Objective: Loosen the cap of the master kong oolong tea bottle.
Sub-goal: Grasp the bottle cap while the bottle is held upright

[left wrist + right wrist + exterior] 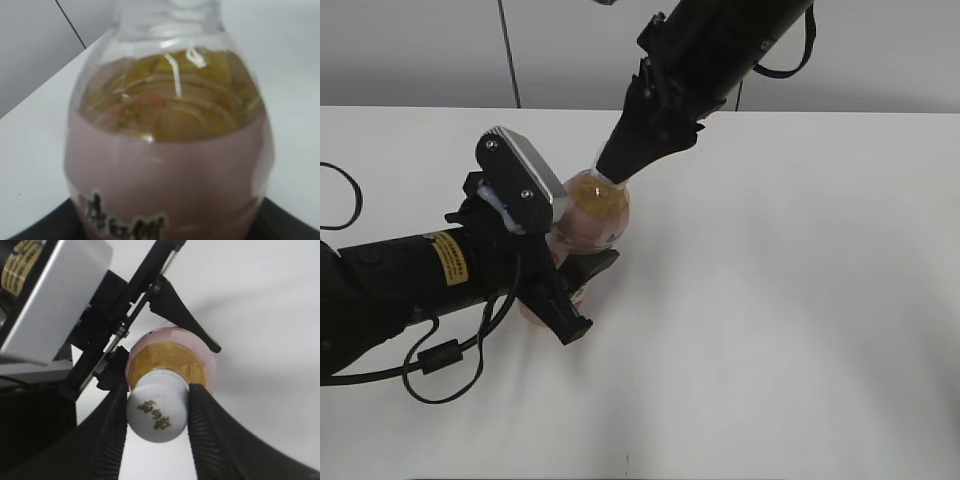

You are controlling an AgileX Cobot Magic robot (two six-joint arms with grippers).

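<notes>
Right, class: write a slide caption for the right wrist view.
Right gripper clamps the white cap of the oolong tea bottle.

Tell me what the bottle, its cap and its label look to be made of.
Bottle: clear plastic, it seems; glossy, with bright glints, and amber tea shows through.
Cap: opaque white plastic, smooth with a mild sheen, dark printed characters on top.
Label: thin pink film, probably plastic wrap, hugging the curve.

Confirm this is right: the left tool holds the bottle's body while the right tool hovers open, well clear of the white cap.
Not quite. The right tool is not clear of the cap: the right wrist view shows its fingers closed against both sides of it. The left tool does hold the bottle by its body.
</notes>
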